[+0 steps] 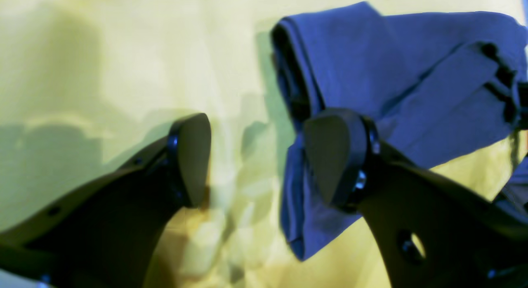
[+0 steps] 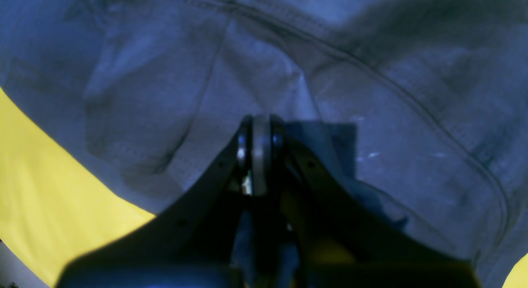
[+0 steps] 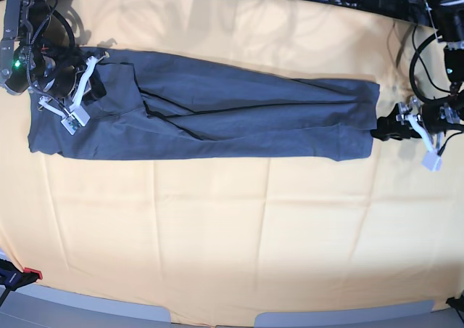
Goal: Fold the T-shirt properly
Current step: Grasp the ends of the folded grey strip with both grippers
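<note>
T-shirt (image 3: 217,110) lies flat on the yellow cloth (image 3: 217,226) that covers the desk, already folded lengthwise into a long narrow band running across the far half of the cloth. Sleeve and collar end sits at one end of the band, hem end at the other

Right tool (image 2: 256,152) at the sleeve end of the shirt: jaws pressed together, resting over the fabric by a seam. Whether a pinch of cloth is caught between them cannot be told from the wrist view; no fabric shows in the gap

Left tool (image 1: 255,156) at the hem end of the shirt: jaws standing wide apart, nothing between them. One finger sits just over the folded corner, the other over bare cloth. Not gripping

Handling, as a judgement:
- soft, light, limp cotton; no stiffness, will drape and sag from any hold
- layers stacked at the hem corner look thick and may slide over each other; a pinch should take all layers together
- not fragile, not slippery against the cloth; dragging likely to wrinkle the band
- best holds: the two corners of the hem end, lifted and carried over toward the collar end
- risk: yellow cloth underneath could get pinched along with the shirt

Containers: none in view, nothing to report
</note>
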Robot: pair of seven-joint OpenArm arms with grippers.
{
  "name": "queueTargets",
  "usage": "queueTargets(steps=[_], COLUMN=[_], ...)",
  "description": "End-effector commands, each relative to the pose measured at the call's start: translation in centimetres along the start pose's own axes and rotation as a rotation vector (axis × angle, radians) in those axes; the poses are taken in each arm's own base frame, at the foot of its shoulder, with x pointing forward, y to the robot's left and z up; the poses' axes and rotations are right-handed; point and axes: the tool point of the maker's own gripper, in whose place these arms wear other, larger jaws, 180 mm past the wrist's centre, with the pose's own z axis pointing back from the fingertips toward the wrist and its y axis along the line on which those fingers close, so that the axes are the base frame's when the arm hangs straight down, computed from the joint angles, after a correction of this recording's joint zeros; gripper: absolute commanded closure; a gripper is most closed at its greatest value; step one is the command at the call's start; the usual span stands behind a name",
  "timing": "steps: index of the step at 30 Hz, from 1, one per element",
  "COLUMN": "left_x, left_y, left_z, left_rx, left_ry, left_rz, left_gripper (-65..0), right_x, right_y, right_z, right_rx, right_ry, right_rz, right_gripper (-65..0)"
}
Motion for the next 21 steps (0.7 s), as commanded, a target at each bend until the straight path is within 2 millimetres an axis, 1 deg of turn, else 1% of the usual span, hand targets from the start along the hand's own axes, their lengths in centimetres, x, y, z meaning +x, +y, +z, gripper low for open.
queueTargets(steps=[1,6,9,11,15,19,21], left_x=[-0.1,-3.2,-4.2,-4.0,-3.3,-3.0,-2.9], left_y=[0.0,-2.1,-3.5,-4.4,-5.1,-6.0,-5.9], left_z=[0.2,-1.1,-1.2,-1.1,-1.4,-2.3,-3.0], left_rx=[0.005,-0.111,-0.197,-0.248,-0.285,-0.310,-0.295], left_ry=[0.013,0.050,0.041,0.017,-0.035,-0.079,-0.089], left_rz=[-0.008,0.044,0.053,0.045,0.024,0.024,0.022], left_gripper=[-41.9,-41.9,-41.9,-41.9,-41.9,-41.9,-41.9], right_x=[0.8,0.9,0.9,0.9,0.9,1.4,1.7], right_y=[-0.7,-0.6,-0.6,-0.6,-0.6,0.0,0.3], right_z=[0.6,0.6,0.6,0.6,0.6,0.6,0.7], right_rx=[-0.018,-0.017,-0.016,-0.016,-0.015,0.017,0.036], right_ry=[-0.025,-0.029,-0.030,-0.030,-0.031,-0.057,-0.071], right_rz=[0.015,0.014,0.014,0.014,0.014,0.001,-0.005], right_gripper=[0.0,0.0,0.0,0.0,0.0,0.0,0.0])
